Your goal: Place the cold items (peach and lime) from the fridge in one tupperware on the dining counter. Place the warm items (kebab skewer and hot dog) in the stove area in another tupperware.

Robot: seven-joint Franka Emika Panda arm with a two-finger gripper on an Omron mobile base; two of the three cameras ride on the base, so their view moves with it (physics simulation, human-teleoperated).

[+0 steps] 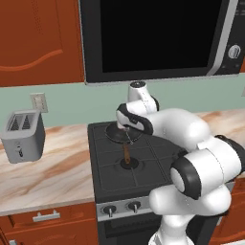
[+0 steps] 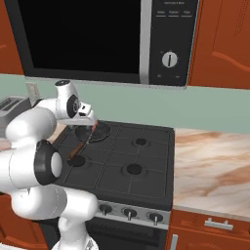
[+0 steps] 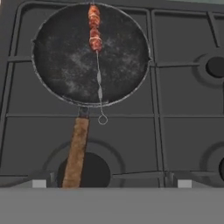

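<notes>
The kebab skewer (image 3: 94, 28) lies in a round dark frying pan (image 3: 65, 61) on the far left burner of the dark stove (image 3: 183, 109). Its red-brown meat sits at the pan's far side, and its thin wire with a ring end reaches over the near rim. The pan's brown handle (image 3: 76, 151) points toward me. My gripper (image 3: 111, 183) hangs open above the pan's near edge, its fingertips (image 3: 38, 183) wide apart and holding nothing. From the base, the gripper (image 1: 127, 130) hovers just over the pan (image 1: 115, 135); the right base view shows the gripper (image 2: 90, 120) above the pan (image 2: 95, 133).
A black microwave (image 1: 153, 38) hangs above the stove. A grey toaster (image 1: 23, 136) stands on the marbled worktop at the left. More worktop (image 2: 210, 171) runs to the stove's right. Stove knobs (image 1: 110, 209) line its front edge, and red-brown cabinets surround it.
</notes>
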